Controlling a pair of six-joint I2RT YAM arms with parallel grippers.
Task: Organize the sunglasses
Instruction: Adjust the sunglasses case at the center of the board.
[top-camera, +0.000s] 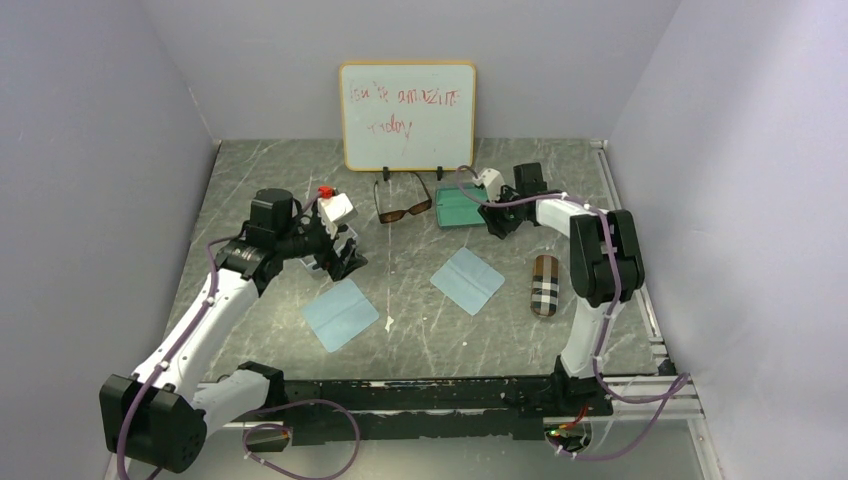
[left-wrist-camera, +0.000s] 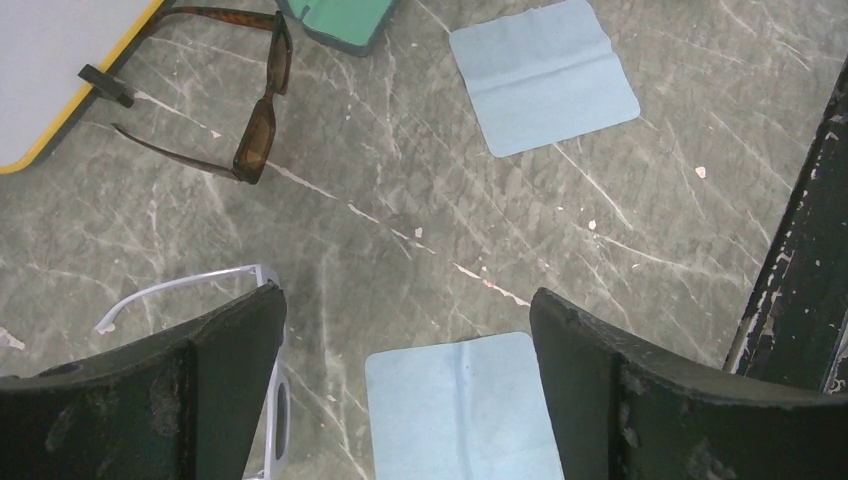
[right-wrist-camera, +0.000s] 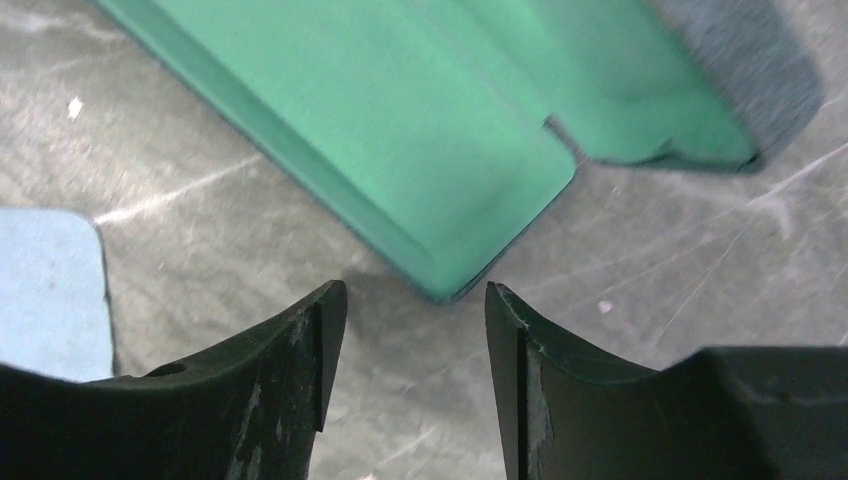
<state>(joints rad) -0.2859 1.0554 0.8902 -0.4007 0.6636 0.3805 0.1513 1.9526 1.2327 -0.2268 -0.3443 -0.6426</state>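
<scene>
left claw (left-wrist-camera: 408, 293) gapes released; white sunglasses (left-wrist-camera: 240, 269) lie half under one finger, brown sunglasses (left-wrist-camera: 262, 125) well ahead. closing here is too high to clip a temple or snag the cloth (left-wrist-camera: 460, 405) beneath. right claw (right-wrist-camera: 415, 287), parted and empty, hovers at the green case (right-wrist-camera: 400, 130)'s corner, could shove it.

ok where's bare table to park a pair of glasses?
Free: the front strip between left cloth, right cloth and the rail; the back-left corner beside the whiteboard; the back-right corner behind the right hand. Crowded: below the whiteboard, brown sunglasses, green case and right hand sit close; white sunglasses lie at the left hand.
</scene>
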